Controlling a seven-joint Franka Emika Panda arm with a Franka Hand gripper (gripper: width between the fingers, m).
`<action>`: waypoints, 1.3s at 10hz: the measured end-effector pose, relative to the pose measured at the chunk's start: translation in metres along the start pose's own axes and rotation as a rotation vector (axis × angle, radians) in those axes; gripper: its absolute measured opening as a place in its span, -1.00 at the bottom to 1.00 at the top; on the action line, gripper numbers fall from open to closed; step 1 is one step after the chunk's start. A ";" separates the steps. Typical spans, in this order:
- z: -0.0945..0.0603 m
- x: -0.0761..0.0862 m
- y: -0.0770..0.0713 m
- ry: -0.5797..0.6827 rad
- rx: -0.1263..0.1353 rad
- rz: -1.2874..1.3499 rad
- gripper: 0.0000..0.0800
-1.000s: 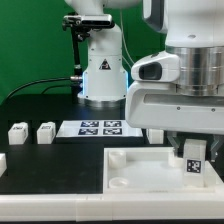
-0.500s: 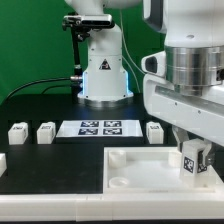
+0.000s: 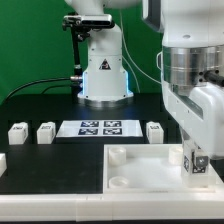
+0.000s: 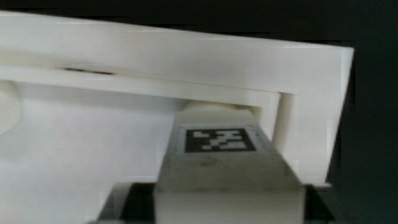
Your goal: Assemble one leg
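Observation:
My gripper [image 3: 197, 165] is shut on a leg [image 3: 196, 162], a small white block with a black-and-white tag on its face. It holds the leg upright over the near right corner of the large white tray-like part [image 3: 140, 172]. In the wrist view the leg [image 4: 222, 165] fills the space between the dark fingers [image 4: 128, 205], its far end over the corner of the tray-like part [image 4: 107, 110]. Whether the leg touches the corner is hidden.
Three more legs lie on the black table: two at the exterior view's left [image 3: 18, 132] [image 3: 46, 131], one [image 3: 154, 132] beside the marker board [image 3: 100, 127]. Another white part shows at the left edge [image 3: 2, 160]. The robot base [image 3: 103, 70] stands behind.
The wrist has turned about its vertical axis, so the held leg's tag now faces more sideways. The gripper with the leg has stayed in the same place.

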State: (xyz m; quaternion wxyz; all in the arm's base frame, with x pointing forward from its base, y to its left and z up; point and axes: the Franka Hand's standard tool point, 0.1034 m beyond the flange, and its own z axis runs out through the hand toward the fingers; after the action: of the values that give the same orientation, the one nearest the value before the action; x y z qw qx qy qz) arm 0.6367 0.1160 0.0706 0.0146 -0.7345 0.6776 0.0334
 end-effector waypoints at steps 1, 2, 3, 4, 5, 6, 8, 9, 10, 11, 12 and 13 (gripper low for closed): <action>0.000 0.000 0.000 -0.001 0.000 -0.051 -0.08; 0.000 -0.001 0.000 -0.001 -0.001 -0.052 0.29; 0.001 -0.001 0.001 0.000 -0.002 -0.138 0.29; 0.001 -0.001 0.001 -0.001 -0.002 -0.250 0.57; 0.001 -0.001 0.001 0.000 -0.003 -0.400 0.57; 0.001 -0.001 0.001 0.001 -0.003 -0.522 0.61; 0.001 -0.002 0.000 0.005 -0.001 -0.735 0.62; -0.001 -0.003 -0.002 0.006 0.002 -0.838 0.62; -0.002 -0.002 -0.003 0.009 0.004 -0.988 0.62; -0.003 0.000 -0.005 0.011 0.005 -1.132 0.62; -0.004 0.000 -0.005 0.012 0.005 -1.218 0.62; -0.004 0.000 -0.005 0.015 0.003 -1.325 0.62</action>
State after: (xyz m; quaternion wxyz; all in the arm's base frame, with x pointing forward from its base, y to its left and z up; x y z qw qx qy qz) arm 0.6421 0.1165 0.0746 0.0283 -0.9961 0.0828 0.0110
